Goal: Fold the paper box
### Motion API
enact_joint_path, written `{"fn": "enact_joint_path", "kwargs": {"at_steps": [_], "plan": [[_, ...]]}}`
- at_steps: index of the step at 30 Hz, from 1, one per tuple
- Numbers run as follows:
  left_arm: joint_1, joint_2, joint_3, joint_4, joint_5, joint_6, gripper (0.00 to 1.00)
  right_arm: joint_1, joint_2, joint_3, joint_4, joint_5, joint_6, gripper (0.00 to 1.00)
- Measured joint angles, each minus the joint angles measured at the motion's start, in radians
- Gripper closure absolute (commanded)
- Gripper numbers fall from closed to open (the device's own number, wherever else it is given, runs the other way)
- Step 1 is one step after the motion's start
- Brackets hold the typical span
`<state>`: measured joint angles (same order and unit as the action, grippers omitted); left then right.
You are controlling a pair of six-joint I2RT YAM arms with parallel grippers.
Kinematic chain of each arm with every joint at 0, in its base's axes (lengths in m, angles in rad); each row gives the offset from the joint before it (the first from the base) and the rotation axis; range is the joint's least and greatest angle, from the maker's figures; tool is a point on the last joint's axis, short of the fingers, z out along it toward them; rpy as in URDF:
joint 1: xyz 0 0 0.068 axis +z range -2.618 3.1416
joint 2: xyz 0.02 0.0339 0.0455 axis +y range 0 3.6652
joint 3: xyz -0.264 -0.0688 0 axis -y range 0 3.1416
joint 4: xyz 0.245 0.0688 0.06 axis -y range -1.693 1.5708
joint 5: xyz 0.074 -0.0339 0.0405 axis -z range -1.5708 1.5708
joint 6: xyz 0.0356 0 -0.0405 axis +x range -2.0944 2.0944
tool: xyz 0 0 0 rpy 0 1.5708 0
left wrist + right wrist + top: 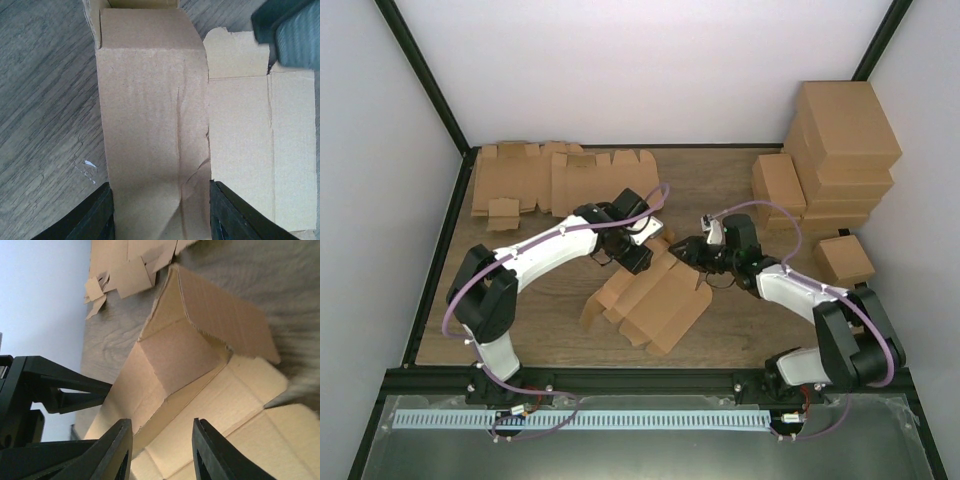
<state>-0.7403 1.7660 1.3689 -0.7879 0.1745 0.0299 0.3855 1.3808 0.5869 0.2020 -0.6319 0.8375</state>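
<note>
The paper box [650,295] is a brown die-cut piece, partly folded, lying mid-table with one side panel raised. My left gripper [635,257] holds the raised side panel near its far end. In the left wrist view the fingers [97,217] stand wide apart on either side of a creased upright panel [150,125] of the box, at its edges. My right gripper [687,250] is open just right of the left one, over the box's far right part. In the right wrist view its fingers [117,450] straddle the fold where the raised wall [175,355] meets the flat base. It also shows in the left wrist view [290,30].
A pile of flat cardboard blanks [545,180] lies at the back left. Stacked folded boxes [840,150] stand at the back right, with one small box [845,258] nearer. Black frame posts and white walls bound the wooden table [540,300].
</note>
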Motion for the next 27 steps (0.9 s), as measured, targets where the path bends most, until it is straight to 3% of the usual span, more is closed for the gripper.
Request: {"fn": "enact_joint_path", "kwargs": {"at_steps": [4,7,8,15,27], "plan": [[0.0,0.0,0.006,-0.006,0.002,0.0,0.5,0.0,-0.051,0.026,-0.085,0.1,-0.136,0.68],[-0.001,0.0,0.007,-0.011,0.003,0.001,0.5,0.0,-0.061,0.035,-0.122,0.147,-0.239,0.96],[-0.002,0.0,0.007,-0.012,0.003,0.001,0.5,0.0,-0.061,0.04,-0.137,0.159,-0.27,0.99],[-0.031,0.0,0.007,-0.016,0.002,0.0,0.5,0.0,-0.039,0.092,-0.175,0.168,-0.388,0.99],[-0.097,0.0,0.008,-0.015,-0.041,-0.013,0.5,0.0,0.071,0.13,-0.184,0.144,-0.423,0.99]]}}
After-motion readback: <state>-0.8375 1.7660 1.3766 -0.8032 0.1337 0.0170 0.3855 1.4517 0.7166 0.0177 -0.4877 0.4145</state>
